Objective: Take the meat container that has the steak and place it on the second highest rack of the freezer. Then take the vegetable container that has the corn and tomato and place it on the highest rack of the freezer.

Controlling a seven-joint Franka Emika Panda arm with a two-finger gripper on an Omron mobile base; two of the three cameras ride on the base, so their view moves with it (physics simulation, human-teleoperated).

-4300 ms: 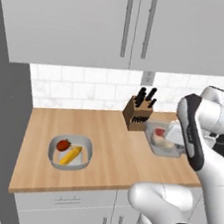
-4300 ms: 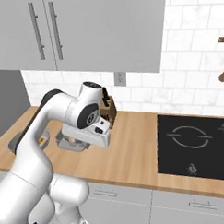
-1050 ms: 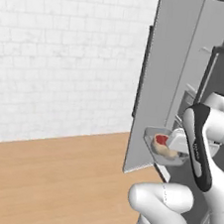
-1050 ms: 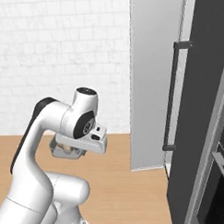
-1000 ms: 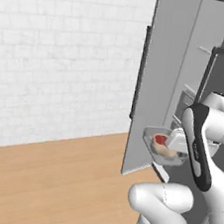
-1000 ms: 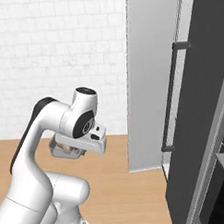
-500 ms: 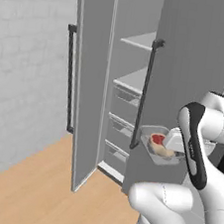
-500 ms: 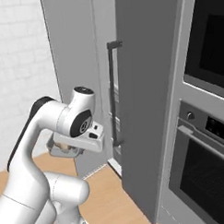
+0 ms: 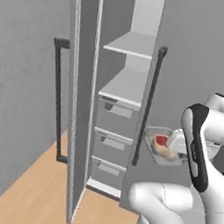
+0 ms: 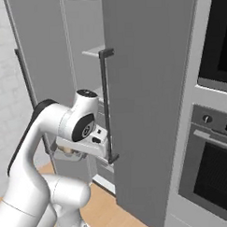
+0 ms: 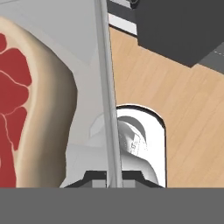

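The gripper (image 9: 179, 149) grips the meat container (image 9: 161, 151) by its rim, level so the steak (image 9: 160, 142) stays put, in front of the freezer (image 9: 118, 110).

A rendered domestic kitchen. A tall grey freezer (image 9: 119, 110) stands open, with flat shelves above grey drawers and long dark bar handles (image 9: 147, 106) on its doors; beside it a built-in oven (image 10: 214, 171) is set into grey cabinetry. The floor (image 9: 28, 193) is light wood planking.

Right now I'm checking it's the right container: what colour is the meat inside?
Red centre with a pale fatty edge: the steak, clearest in the hand view.
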